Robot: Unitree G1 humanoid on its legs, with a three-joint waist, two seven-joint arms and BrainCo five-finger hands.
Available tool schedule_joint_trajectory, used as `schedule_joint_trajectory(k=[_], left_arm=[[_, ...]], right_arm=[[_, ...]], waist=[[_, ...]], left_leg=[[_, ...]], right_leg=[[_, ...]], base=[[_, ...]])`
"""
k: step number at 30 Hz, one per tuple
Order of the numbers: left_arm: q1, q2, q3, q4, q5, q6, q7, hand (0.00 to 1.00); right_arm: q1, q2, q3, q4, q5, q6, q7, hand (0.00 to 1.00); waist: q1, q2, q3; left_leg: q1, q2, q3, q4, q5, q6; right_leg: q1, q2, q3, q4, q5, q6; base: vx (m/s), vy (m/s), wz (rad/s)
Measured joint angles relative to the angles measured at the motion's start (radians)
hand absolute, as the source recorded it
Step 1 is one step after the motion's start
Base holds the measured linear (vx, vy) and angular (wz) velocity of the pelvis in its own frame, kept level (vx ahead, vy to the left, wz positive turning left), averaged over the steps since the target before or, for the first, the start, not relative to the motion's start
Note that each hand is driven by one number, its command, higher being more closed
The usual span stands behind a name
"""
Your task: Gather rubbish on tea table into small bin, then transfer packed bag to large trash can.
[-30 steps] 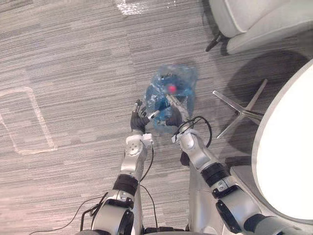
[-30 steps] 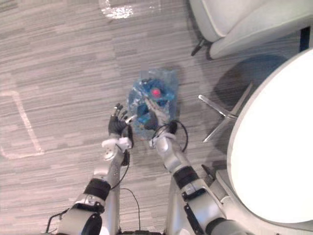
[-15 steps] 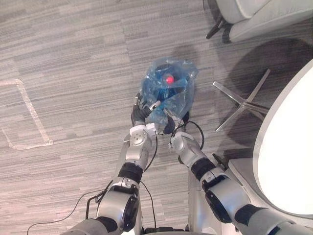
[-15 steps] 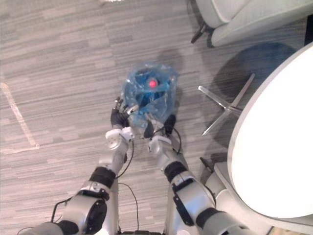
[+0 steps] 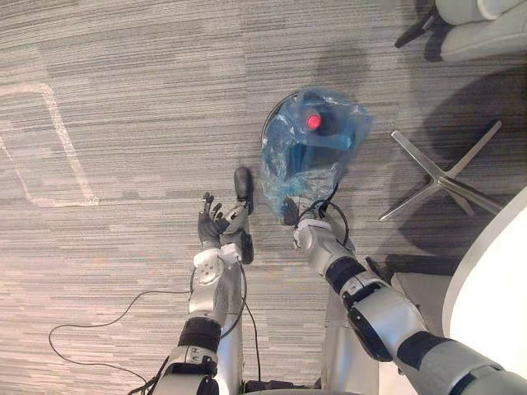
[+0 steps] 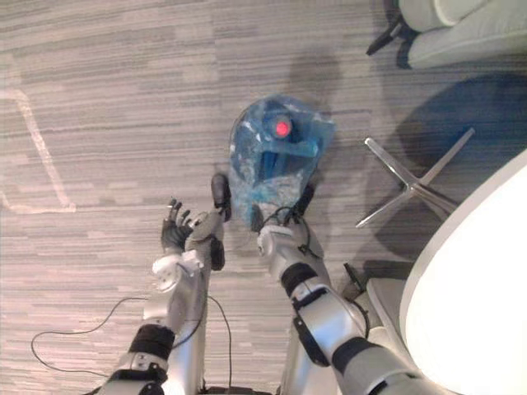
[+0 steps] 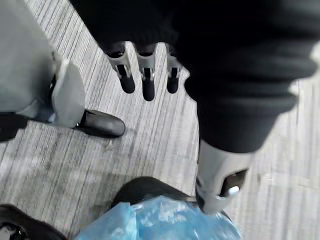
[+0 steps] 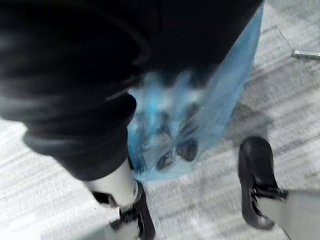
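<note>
One bag, two hands: blue sack at the right hand, left hand empty

The blue rubbish bag [image 5: 306, 156], translucent, with a red spot and dark shapes inside, is over the grey striped floor [image 5: 123, 82]. A dark curved rim [image 5: 270, 123] shows along its 9 o'clock edge (what it belongs to I cannot tell). The right hand [image 5: 290, 218] is right at the bag's 6 o'clock end. Its fingers are hidden by the plastic, so I cannot tell whether they are clamped on it. The left hand [image 5: 212, 230] is at 8 o'clock from the bag, near but apart from it, its fingers [image 7: 146, 80] straight, apart and holding nothing. A white round desk [image 5: 494, 313] lies at 4 o'clock from the bag. A metal star base [image 5: 445, 174] lies at 3 o'clock and a light grey chair [image 5: 486, 29] at 1 o'clock.
</note>
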Motion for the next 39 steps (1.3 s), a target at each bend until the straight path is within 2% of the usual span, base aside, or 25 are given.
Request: schedule_joint_trajectory(k=[6,9,11,13,17,23,28,31,35,39], left_arm=[[-0.002,0.000,-0.002,0.010,0.017,0.002,0.000,0.00],[-0.003,0.000,0.003,0.048,0.028,0.006,-0.001,0.00],[-0.002,0.000,0.002,0.073,0.035,0.012,-0.003,0.00],[0.003,0.003,0.001,0.098,0.036,0.020,-0.008,0.00],[0.051,0.025,-0.014,0.111,0.055,0.034,-0.023,0.00],[0.174,0.048,-0.033,0.167,0.068,0.051,-0.042,0.00],[0.197,0.082,-0.080,0.268,0.099,0.066,-0.068,0.00],[0.199,0.109,-0.111,0.341,0.119,0.076,-0.083,0.00],[0.217,0.123,-0.115,0.369,0.143,0.087,-0.089,0.00],[0.235,0.144,-0.131,0.370,0.152,0.087,-0.103,0.00]], right_arm=[[0.051,-0.020,0.001,-0.135,0.060,-0.006,-0.015,1.00],[0.105,-0.037,-0.001,-0.243,0.086,-0.015,-0.023,1.00],[0.162,-0.039,-0.004,-0.333,0.106,-0.016,-0.022,1.00],[0.233,-0.037,-0.004,-0.426,0.136,-0.017,-0.017,1.00],[0.350,-0.035,-0.004,-0.570,0.195,-0.026,0.007,1.00],[0.531,-0.032,0.002,-0.741,0.296,-0.048,0.049,1.00],[0.590,-0.028,0.007,-0.745,0.355,-0.073,0.098,1.00],[0.592,-0.029,0.034,-0.745,0.398,-0.092,0.126,1.00],[0.596,-0.033,0.053,-0.747,0.502,-0.125,0.175,1.00],[0.615,-0.038,0.062,-0.798,0.549,-0.131,0.213,1.00]], waist=[[0.002,0.002,-0.002],[0.004,0.004,-0.017],[0.004,0.002,-0.018],[0.003,0.002,-0.050],[-0.003,-0.003,-0.073],[-0.017,-0.036,-0.171],[-0.024,-0.056,-0.221],[-0.042,-0.065,-0.248],[-0.058,-0.065,-0.273],[-0.079,-0.060,-0.294]], left_leg=[[0.033,0.021,-0.002,0.038,-0.010,0.001],[0.068,0.034,-0.001,0.057,-0.034,0.006],[0.122,0.041,-0.002,0.056,-0.041,-0.003],[0.157,0.048,-0.001,0.052,-0.046,-0.009],[0.278,0.061,0.000,0.042,-0.059,-0.012],[0.500,0.056,0.010,-0.051,-0.064,-0.021],[0.665,0.037,0.029,-0.156,-0.043,-0.037],[0.748,0.025,0.046,-0.230,-0.025,-0.036],[0.864,0.014,0.072,-0.300,-0.014,-0.043],[0.956,0.005,0.094,-0.366,0.000,-0.046]], right_leg=[[0.050,0.017,-0.002,0.003,0.001,-0.002],[0.092,0.028,0.001,0.005,0.003,-0.004],[0.147,0.035,-0.001,0.000,0.000,-0.007],[0.183,0.041,-0.004,-0.011,-0.009,0.000],[0.312,0.061,-0.005,-0.047,-0.016,0.002],[0.530,0.072,-0.015,-0.137,-0.030,0.014],[0.686,0.082,-0.002,-0.242,-0.002,0.020],[0.756,0.087,0.013,-0.308,0.019,0.030],[0.850,0.096,0.050,-0.370,0.036,0.046],[0.912,0.100,0.078,-0.403,0.048,0.057]], base=[[-0.02,-0.018,-0.08],[-0.03,-0.017,-0.15],[-0.03,-0.030,-0.06],[-0.01,-0.040,-0.04],[0.03,-0.047,-0.07],[0.09,-0.035,0.03],[0.11,-0.019,-0.04],[0.08,0.000,-0.11],[0.08,0.009,-0.21],[0.04,0.008,-0.20]])
